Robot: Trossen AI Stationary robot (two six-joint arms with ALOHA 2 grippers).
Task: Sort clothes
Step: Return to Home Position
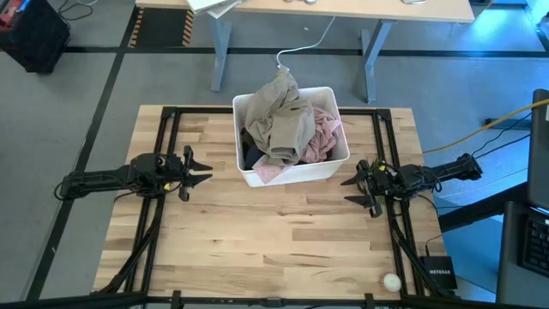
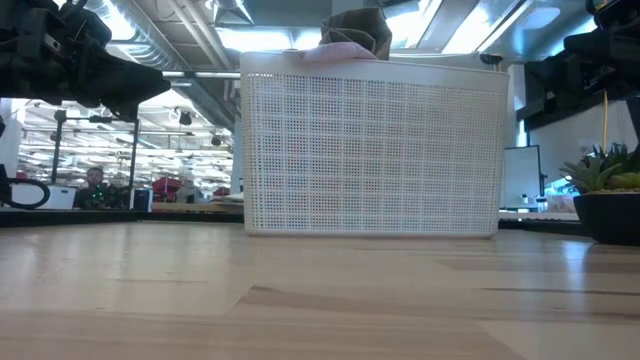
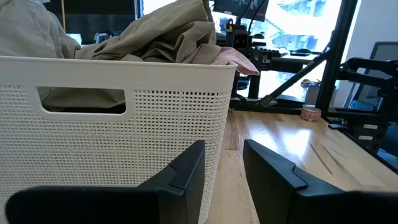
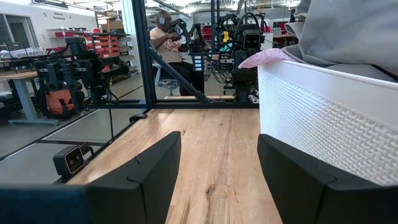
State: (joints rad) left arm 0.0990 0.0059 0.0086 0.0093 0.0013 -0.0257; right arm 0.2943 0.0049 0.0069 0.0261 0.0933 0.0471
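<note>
The clothes are heaped in a white plastic bin [image 1: 322, 167] at the table's far middle: a khaki-beige garment [image 1: 283, 120] on top, a pale pink one [image 1: 322, 137] beside it, a dark one [image 1: 250, 154] low at the bin's left wall. My left gripper [image 1: 206, 168] stands open left of the bin, level, pointing at it, apart from it. My right gripper [image 1: 347, 190] stands open right of the bin, also level, holding nothing. In the wrist views the bin wall [image 3: 124, 137] and its pink overhang [image 4: 267, 57] show beyond the open fingers.
Bare wooden table [image 1: 274, 249] lies in front of the bin. A small white ball [image 1: 392, 281] sits at the near right corner. Black frame rails [image 1: 163, 154] run along both table sides. A potted plant [image 2: 605, 185] shows at the right, and a person [image 4: 166, 34] beyond the table.
</note>
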